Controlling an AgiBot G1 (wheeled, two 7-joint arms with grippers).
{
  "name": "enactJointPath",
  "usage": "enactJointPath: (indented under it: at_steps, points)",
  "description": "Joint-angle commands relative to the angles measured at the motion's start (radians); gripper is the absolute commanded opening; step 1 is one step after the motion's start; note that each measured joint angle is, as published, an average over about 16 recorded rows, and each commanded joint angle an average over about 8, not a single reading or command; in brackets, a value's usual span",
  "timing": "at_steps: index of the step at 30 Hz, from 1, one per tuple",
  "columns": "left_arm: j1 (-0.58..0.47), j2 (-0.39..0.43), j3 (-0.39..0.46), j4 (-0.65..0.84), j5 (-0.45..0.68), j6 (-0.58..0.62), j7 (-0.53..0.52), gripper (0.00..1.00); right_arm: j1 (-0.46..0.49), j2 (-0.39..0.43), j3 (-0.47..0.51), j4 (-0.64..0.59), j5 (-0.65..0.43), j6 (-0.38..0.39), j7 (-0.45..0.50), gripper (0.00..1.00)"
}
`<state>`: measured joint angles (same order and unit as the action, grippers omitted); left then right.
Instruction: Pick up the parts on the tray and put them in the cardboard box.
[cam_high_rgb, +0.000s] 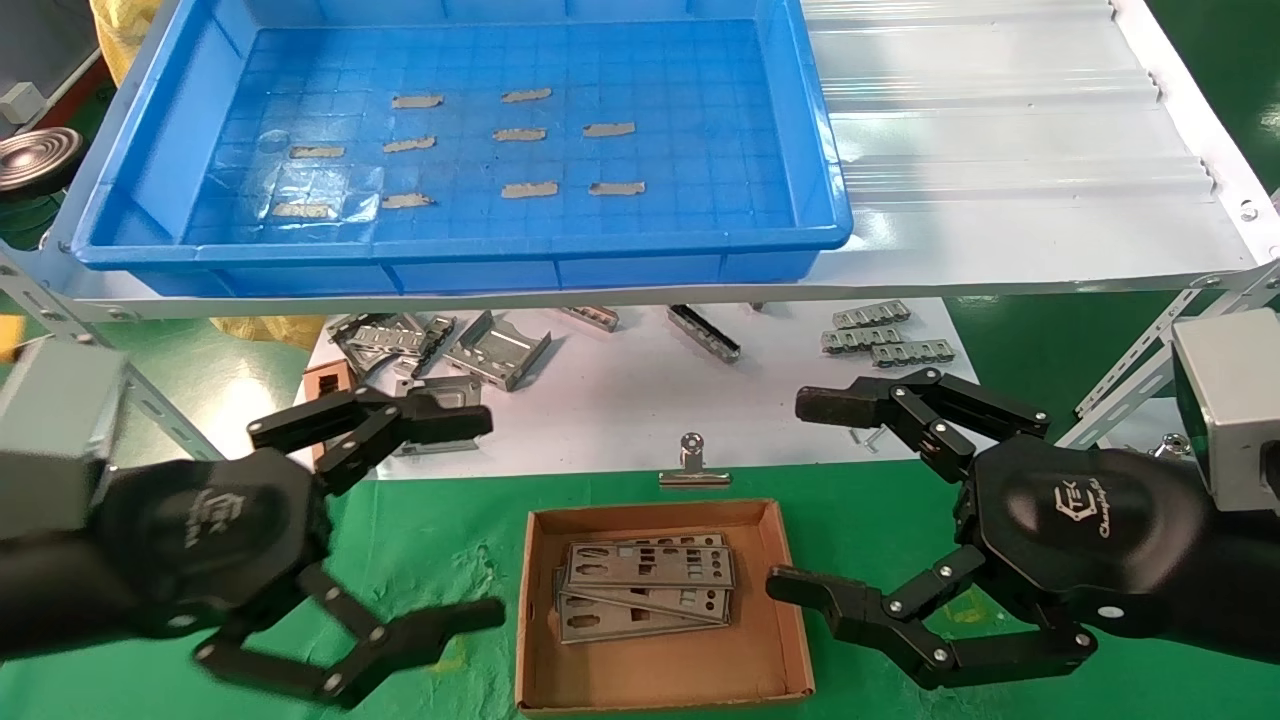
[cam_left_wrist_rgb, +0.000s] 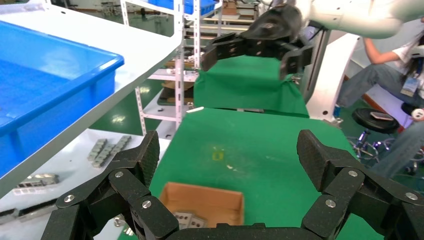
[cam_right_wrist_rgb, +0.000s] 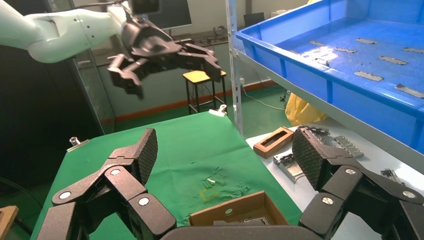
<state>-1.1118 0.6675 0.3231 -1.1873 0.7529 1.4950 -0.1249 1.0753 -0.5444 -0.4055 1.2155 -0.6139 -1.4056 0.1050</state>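
Tray (cam_high_rgb: 150, 215): on the white shelf, beyond and above both tools; its floor shows only grey tape strips (cam_high_rgb: 529, 189), no plates.
Parts (cam_high_rgb: 645, 585): a loose fanned stack of punched plates inside the box.
Box (cam_high_rgb: 770, 640): on the green worktop, between the two tools and below them.
Left tool (cam_high_rgb: 490, 515): jaws spread wide, holding nothing; hovers just beside the box's left wall.
Right tool (cam_high_rgb: 785, 495): jaws spread wide, holding nothing; hovers just beside the box's right wall.
Brackets (cam_high_rgb: 440, 345): folded metal pieces on the white sheet under the shelf, beyond the tools; not task items.
Step in hand (judged): tray looks cleared, so the transfer appears finished.
Doing it well: keep both tools lifted away from the box walls when withdrawing, so the stack is not nudged.
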Motion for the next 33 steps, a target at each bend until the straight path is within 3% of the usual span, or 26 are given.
enactJointPath:
  at_steps: [1, 10, 33]
  points:
    - [0.015, -0.023, -0.018, -0.039, -0.009, 0.0, -0.025, 1.0, 0.0, 0.0, 0.0, 0.0, 0.0, 0.0, 0.0, 1.0]
    - [0.051, -0.077, -0.06, -0.133, -0.032, 0.002, -0.078, 1.0, 0.0, 0.0, 0.0, 0.0, 0.0, 0.0, 0.0, 1.0]
    - [0.04, -0.06, -0.046, -0.103, -0.024, 0.001, -0.065, 1.0, 0.0, 0.0, 0.0, 0.0, 0.0, 0.0, 0.0, 1.0]
